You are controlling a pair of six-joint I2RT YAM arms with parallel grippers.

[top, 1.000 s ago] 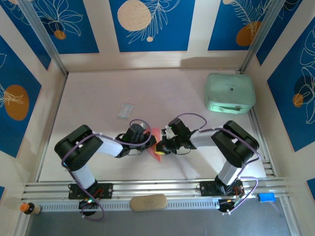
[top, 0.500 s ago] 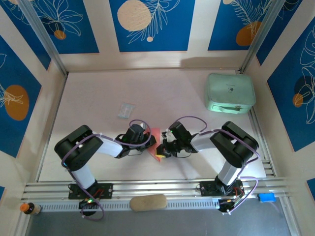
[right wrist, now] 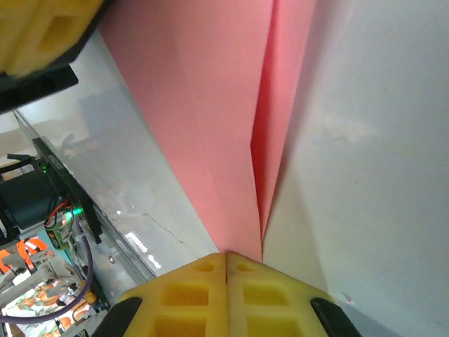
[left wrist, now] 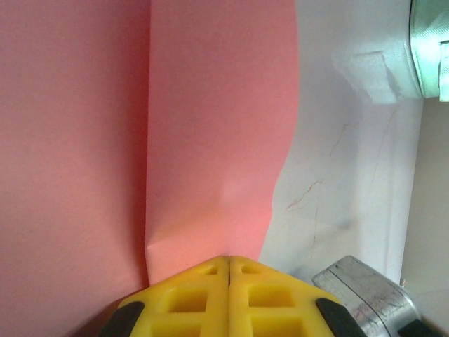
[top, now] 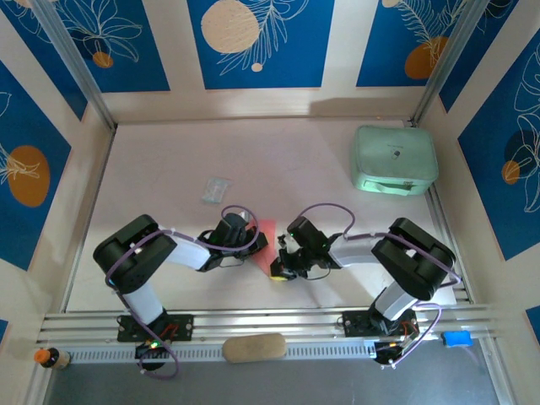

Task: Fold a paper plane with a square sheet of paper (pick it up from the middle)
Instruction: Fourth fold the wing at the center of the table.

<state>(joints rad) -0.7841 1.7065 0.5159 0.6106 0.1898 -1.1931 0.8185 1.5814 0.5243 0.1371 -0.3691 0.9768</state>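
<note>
Mid-fold at the near centre of the table [top: 169,152]: your two arms meet over the salmon-pink sheet of paper [top: 266,232]. It lies between them, well apart from the mint-green case [top: 394,159] at the far right, with the small clear packet [top: 216,189] beyond it to the left.

The left gripper [left wrist: 229,261] has its yellow fingers pressed together on the sheet's edge, where the paper puckers slightly. A long straight crease runs away from the pinch across the sheet. The right gripper [right wrist: 226,256] is likewise clamped, its jaws nipping the narrow end of a folded flap that gapes a little along its crease.

The step in hand looks like one of the lengthwise folds. The sheet is creased and partly doubled over, but it is no pointed dart yet.

Your next move likely calls for one arm to anchor its end while the other lays the flap over and presses the crease flat. Keep the pull light and along the crease, since paper this thin could tear at a pinch or slide off line.
</note>
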